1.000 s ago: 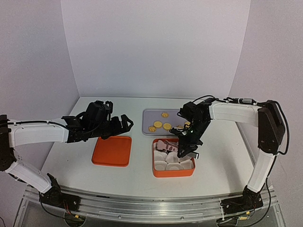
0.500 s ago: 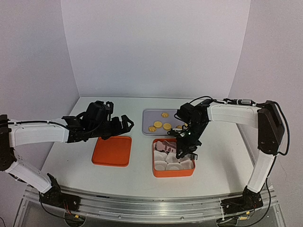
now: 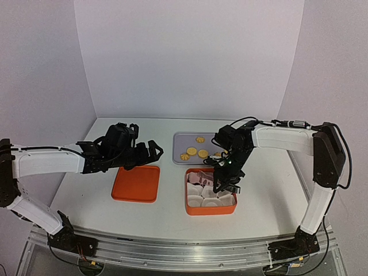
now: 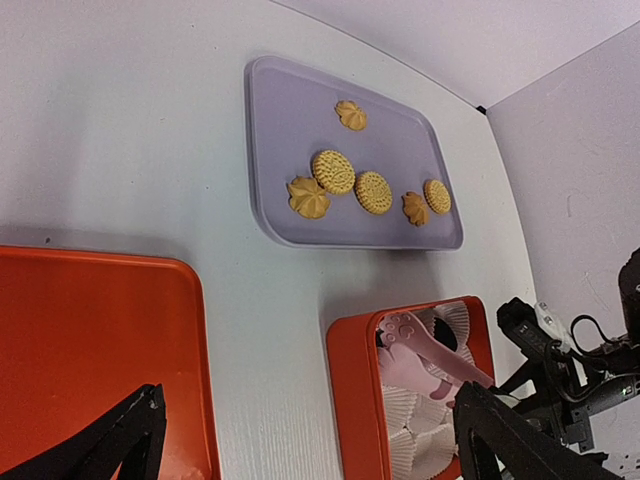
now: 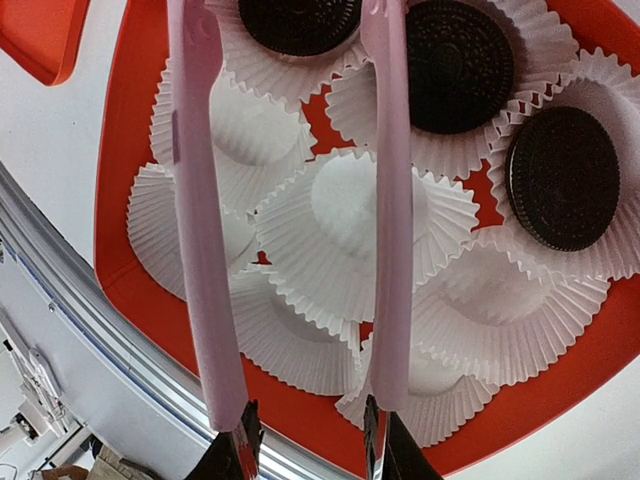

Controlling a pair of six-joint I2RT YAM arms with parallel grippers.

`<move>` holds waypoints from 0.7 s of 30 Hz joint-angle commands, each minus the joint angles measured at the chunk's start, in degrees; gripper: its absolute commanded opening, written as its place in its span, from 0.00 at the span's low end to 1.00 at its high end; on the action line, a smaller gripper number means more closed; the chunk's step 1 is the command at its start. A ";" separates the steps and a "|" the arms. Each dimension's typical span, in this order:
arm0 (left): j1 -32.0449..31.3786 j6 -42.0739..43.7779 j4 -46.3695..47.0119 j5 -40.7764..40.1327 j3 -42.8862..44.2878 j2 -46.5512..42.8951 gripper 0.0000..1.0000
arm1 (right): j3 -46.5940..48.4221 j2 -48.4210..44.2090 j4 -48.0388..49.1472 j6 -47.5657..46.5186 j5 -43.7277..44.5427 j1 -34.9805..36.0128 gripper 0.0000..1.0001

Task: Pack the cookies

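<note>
Tongs (image 5: 392,200) of pink plastic, pinched in the right fingers (image 5: 243,452), hang over paper cups (image 5: 350,205) in the orange box (image 5: 128,250) at near right, where three black cookies (image 5: 560,190) sit (one per cup). Six golden cookies (image 4: 333,171) lie on the lavender tray (image 4: 290,100) farther back; the left fingers (image 4: 520,442) are spread wide above the orange lid (image 4: 90,340).

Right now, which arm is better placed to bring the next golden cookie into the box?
Right. Its jaws hold the pink tongs over the orange box, right beside the tray of golden cookies. The left arm hovers near the orange lid, jaws open and empty.
</note>
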 commanded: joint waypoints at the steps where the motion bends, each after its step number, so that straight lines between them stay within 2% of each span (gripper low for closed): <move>1: -0.12 -0.41 1.81 0.53 1.95 0.47 0.99 | 0.69 -2.48 -0.05 0.31 0.76 0.28 0.33; 10: -0.13 -0.28 1.89 0.72 1.87 0.80 1.00 | 1.39 -4.74 -0.06 -0.21 -1.68 0.29 0.28; 21: -0.11 0.06 2.25 0.90 1.51 0.36 1.00 | 0.34 -12.89 -0.33 -1.18 -8.12 0.28 0.27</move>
